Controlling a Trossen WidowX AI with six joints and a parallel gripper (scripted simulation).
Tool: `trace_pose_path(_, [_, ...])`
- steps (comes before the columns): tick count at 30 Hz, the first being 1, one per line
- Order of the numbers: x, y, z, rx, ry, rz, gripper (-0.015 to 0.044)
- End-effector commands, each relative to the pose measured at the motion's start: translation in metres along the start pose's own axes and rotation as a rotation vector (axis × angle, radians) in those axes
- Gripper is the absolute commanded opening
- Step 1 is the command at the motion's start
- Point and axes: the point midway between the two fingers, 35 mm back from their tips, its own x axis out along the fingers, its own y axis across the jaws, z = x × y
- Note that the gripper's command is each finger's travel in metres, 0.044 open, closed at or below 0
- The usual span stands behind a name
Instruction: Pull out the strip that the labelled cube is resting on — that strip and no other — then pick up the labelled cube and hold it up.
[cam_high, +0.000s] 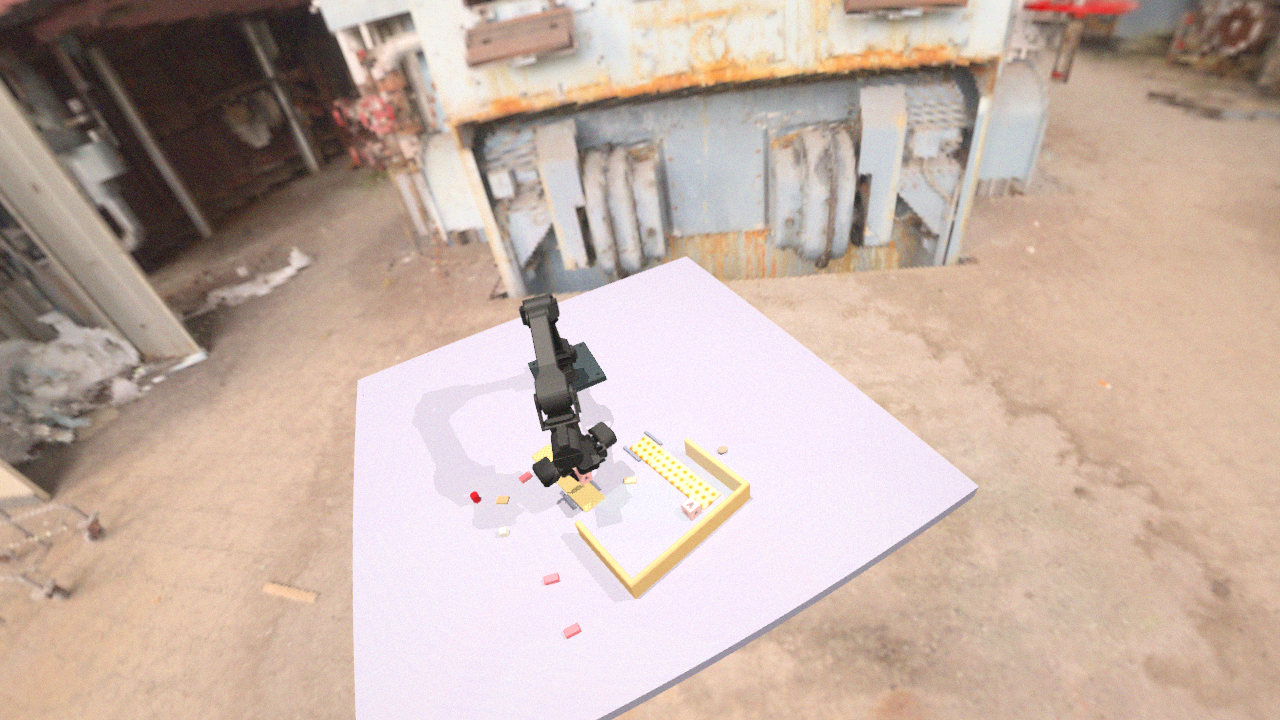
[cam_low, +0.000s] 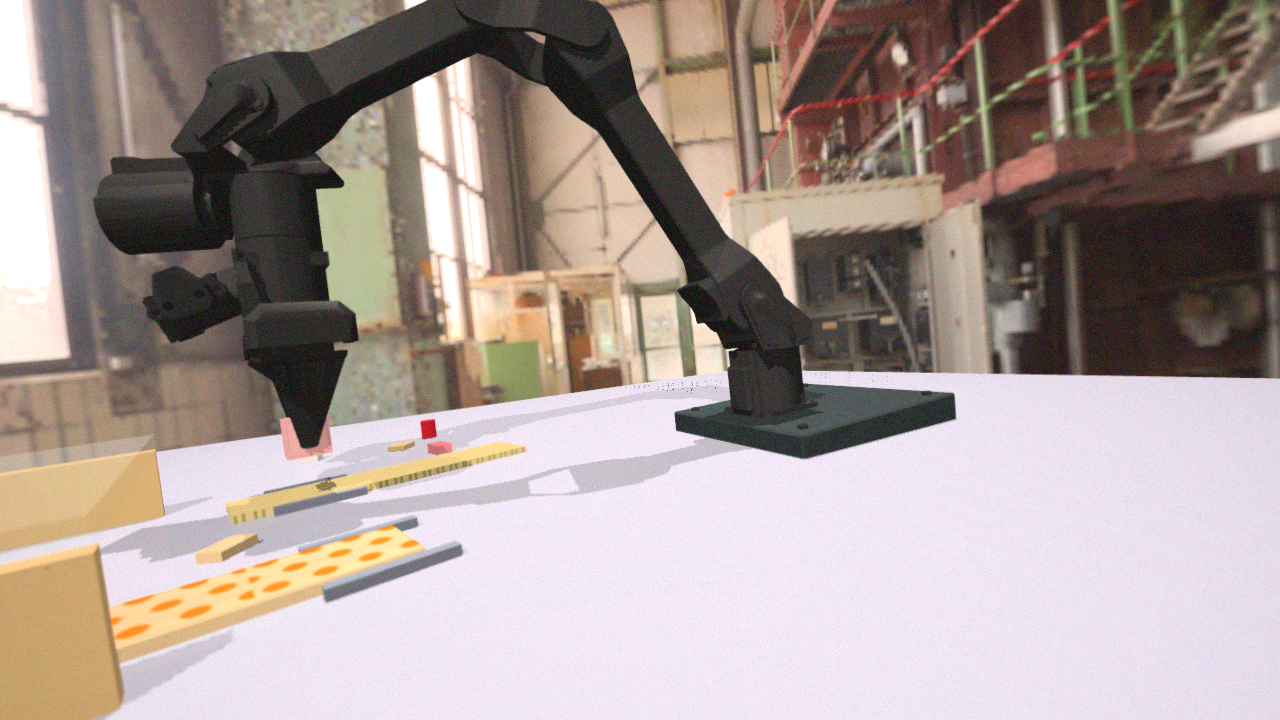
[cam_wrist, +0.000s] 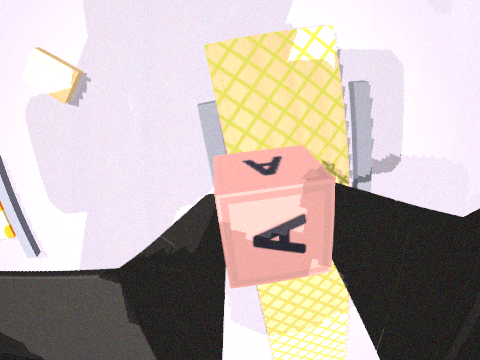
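grip: our gripper (cam_low: 306, 429) has its fingers pinching the pink "A" cube (cam_wrist: 275, 223) on two opposite flat sides; nose points straight down, so the pads sit square on the faces.
cube location: off the surface (cam_low: 805, 573), hanging just above the near end of the yellow cross-hatched strip (cam_low: 375, 476). Exterior view shows a gap under it.
why held so: a vertical pinch from above keeps the arm out of the way of the strip and the grey rails (cam_low: 317, 501) flanking it.
strip: thin, flat, matte, lattice print; lies between the rails, drawn out toward the robot base (cam_low: 814, 416), we judge.
other strip: orange-dotted strip (cam_low: 259, 582) sits apart with its own rails, running into the tan U-shaped fence (cam_high: 689, 528); a second cube (cam_high: 691, 508) rests on its far end.
cube material: rigid, sharp edges, smooth faces, black letter on at least two sides.
clutter: small red, pink and tan blocks scattered around, none touching the held cube.
status: we judge the lift under way; what remains is height and holding.
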Motion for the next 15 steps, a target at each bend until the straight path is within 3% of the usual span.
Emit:
trace_pose_path(1, [-0.011, 0.004, -0.011, 0.004, -0.008, -0.009, 0.0000])
trace_pose_path(15, [-0.013, 0.018, -0.043, 0.005, -0.005, -0.008, 0.0000])
